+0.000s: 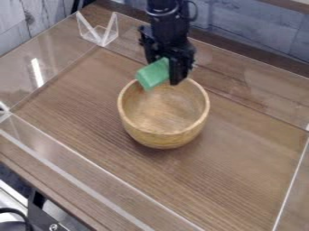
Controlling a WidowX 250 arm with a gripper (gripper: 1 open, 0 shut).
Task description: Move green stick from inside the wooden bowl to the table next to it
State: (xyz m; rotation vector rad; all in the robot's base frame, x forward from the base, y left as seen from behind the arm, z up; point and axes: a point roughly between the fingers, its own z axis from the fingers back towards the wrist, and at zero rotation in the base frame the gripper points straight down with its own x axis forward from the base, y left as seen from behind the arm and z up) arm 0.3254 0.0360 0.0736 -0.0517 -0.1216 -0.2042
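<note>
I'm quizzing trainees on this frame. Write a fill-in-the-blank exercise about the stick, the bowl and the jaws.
1. The jaws are shut on the ____ stick.
2. The stick hangs above the bowl's far ____.
3. The inside of the bowl is ____.
4. The bowl stands on a brown ____ table.

Missing words: green; rim; empty; wooden

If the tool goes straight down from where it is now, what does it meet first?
Probably the far rim of the wooden bowl, or the table just behind it. The tool, holding the green stick, hangs there; depth is unclear.
</note>
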